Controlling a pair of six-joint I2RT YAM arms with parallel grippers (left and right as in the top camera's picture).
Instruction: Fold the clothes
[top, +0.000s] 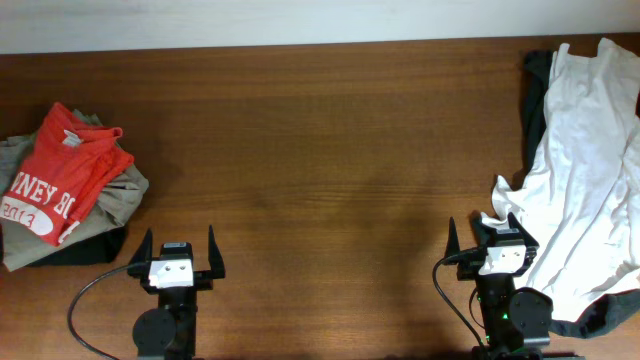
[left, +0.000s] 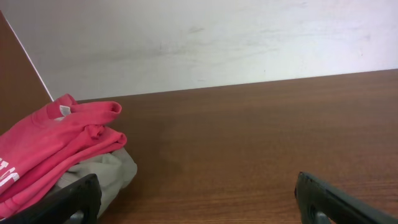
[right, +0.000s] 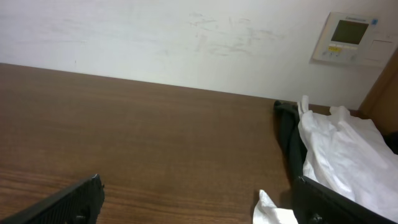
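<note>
Red-orange T-shirt, crumpled on khaki cloth ahead-left of the spread, empty left pincer, shows only "NEY", seemingly "BO" and "2013" in white, the rest folded under; the right pincer, likewise spread, is above a white shirt.

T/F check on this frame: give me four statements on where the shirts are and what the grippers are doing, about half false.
1. The red T-shirt lies bunched on top of the beige trousers at the left of the table. True.
2. The left gripper is shut on the red T-shirt. False: it is open, holds nothing and is apart from the shirt.
3. The white shirt lies at the right side of the table. True.
4. The right gripper is shut. False: its jaws stand wide open, clamping nothing.
</note>
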